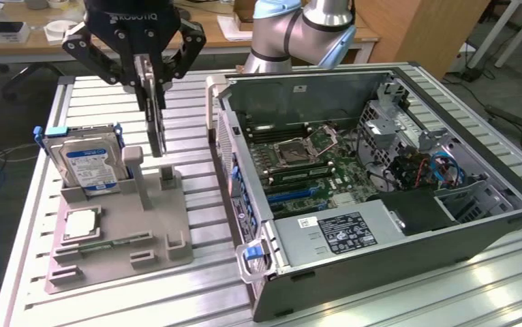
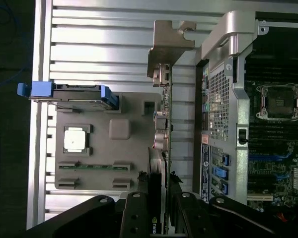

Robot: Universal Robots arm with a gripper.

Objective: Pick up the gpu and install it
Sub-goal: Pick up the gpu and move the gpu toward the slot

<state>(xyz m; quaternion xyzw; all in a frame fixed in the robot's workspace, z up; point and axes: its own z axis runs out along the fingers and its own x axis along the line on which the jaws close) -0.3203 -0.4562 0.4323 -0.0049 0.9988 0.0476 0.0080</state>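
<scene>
Black claw [image 1: 154, 83] clamps the thin gpu [image 1: 157, 129] edge-on, upright over the grey holder [image 1: 152, 228].

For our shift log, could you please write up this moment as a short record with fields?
gripper: shut on the gpu, which hangs upright, edge-on
gpu place: over the gray holder, outside the computer case
holder also carries: hard drive, square silver chip, memory stick
computer case: side open, motherboard exposed, gpu not yet installed
</scene>
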